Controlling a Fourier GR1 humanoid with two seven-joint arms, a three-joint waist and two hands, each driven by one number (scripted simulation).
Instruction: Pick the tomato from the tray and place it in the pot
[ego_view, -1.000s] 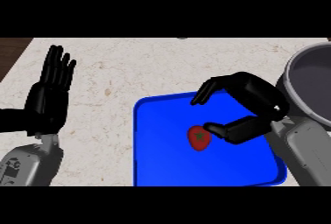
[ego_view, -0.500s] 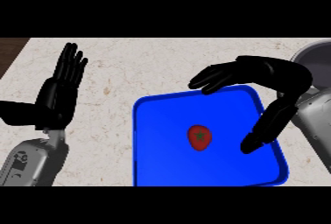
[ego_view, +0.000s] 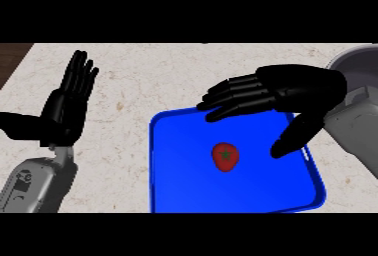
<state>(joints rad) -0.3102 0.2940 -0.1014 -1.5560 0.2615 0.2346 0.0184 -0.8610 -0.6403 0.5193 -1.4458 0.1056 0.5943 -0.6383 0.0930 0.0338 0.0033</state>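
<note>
1. The right hand (ego_view: 295, 92) hangs over the far part of the blue tray (ego_view: 166, 165), palm down, its fingers (ego_view: 232, 97) close together and reaching toward the left, its thumb pointing down toward the near side.
2. That hand holds nothing; the gap between its fingers and its thumb is wide.
3. The tomato (ego_view: 225, 156) lies on the tray's floor, about midway across it, red with a small dark green star of a stem on top.
4. The tomato sits below the fingertips of the right hand and to the left of the thumb's tip, apart from both; nothing touches it.
5. The grey pot (ego_view: 358, 62) shows only in part at the upper right corner, behind the right wrist and well apart from the tomato.
6. The left hand (ego_view: 63, 112) rests at the left side, off the tray, its fingers straight, close together and pointing away toward the far edge, its thumb stuck out to the left.
7. The left hand holds nothing and is well apart from the tomato, with the tray's left rim between its fingers and the fruit.
8. Tray and pot stand on a pale marbled counter (ego_view: 148, 70).
</note>
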